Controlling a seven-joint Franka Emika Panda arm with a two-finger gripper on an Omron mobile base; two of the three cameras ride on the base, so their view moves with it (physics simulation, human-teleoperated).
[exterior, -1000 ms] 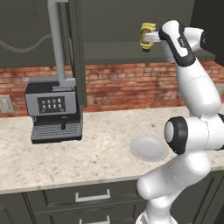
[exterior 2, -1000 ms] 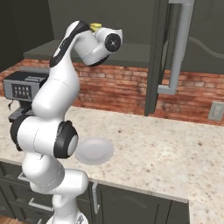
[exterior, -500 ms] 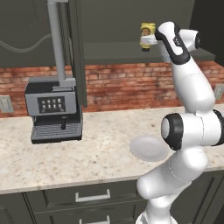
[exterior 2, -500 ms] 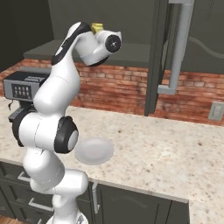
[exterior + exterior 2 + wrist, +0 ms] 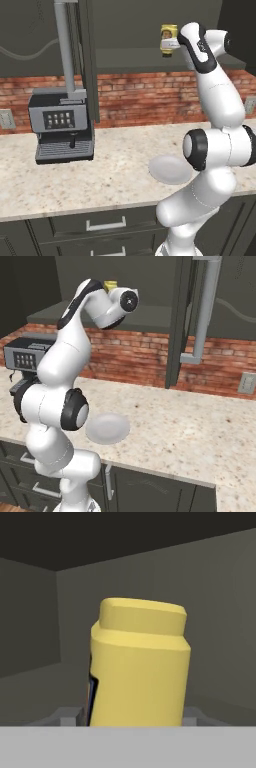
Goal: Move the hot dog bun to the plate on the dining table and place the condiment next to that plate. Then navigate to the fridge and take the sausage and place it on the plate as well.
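Observation:
The condiment (image 5: 169,39) is a small yellow squeeze bottle with a dark label, standing high up at the open wall cabinet's shelf (image 5: 125,53). My gripper (image 5: 174,43) reaches up to it and is shut on its body. From the right base view the condiment (image 5: 110,286) peeks out just behind the hand. In the hand view the condiment (image 5: 137,667) stands upright between my fingertips (image 5: 67,716), with the dark cabinet interior behind it. The hot dog bun, the plate, the dining table, the fridge and the sausage are out of view.
A small plain white plate (image 5: 170,169) lies on the speckled stone counter (image 5: 115,170) near my arm's base. A dark coffee machine (image 5: 62,125) stands at the left against the brick wall. An open cabinet door (image 5: 87,60) hangs edge-on above it.
The jaws have closed onto the yellow bottle. The hand has shifted only slightly at the shelf; the rest of the scene is the same.

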